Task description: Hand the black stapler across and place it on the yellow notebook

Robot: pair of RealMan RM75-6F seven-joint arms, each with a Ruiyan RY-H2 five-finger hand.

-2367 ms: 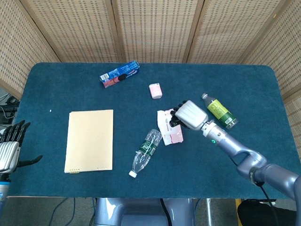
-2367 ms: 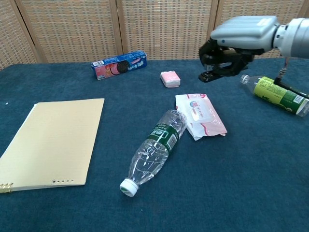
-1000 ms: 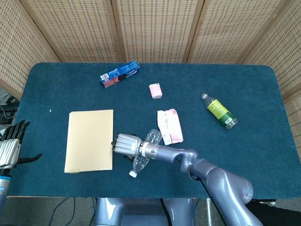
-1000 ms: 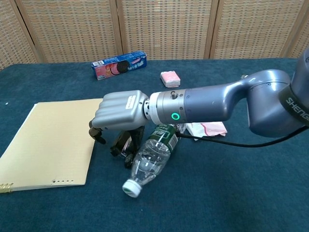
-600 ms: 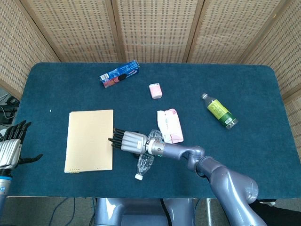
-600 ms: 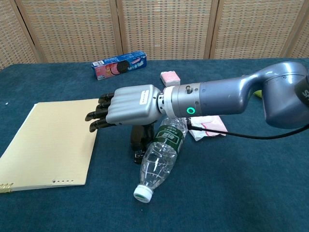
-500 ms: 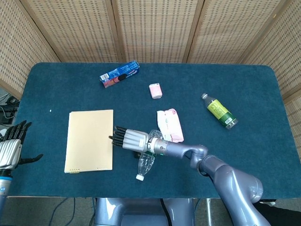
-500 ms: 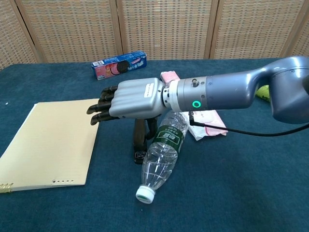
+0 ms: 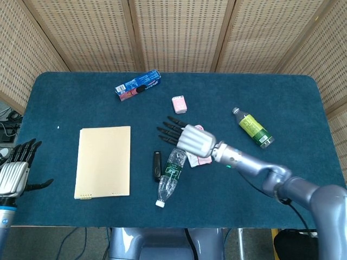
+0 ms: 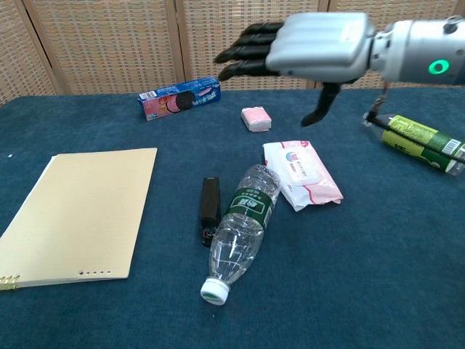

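Below and to the left of the right robot hand [image 9: 194, 138] in the head view, the black stapler [image 9: 156, 165] lies flat on the table [image 9: 303, 108], just beside the clear bottle [image 9: 170, 176] and between that hand and the yellow notebook [image 9: 104, 161]; it sits within reach of either arm, which suits a hand-over. The right robot hand hangs above the wipes pack, fingers spread, holding nothing. The left robot hand [image 9: 15, 173] waits off the table's left edge, fingers apart, empty.

In the chest view, the right robot hand [image 10: 314, 45] is raised high, fingers stretched out flat, thumb hanging down, touching nothing. The stapler [image 10: 210, 206] lies well below it, touching the bottle [image 10: 238, 231], not on the notebook [image 10: 76, 212].
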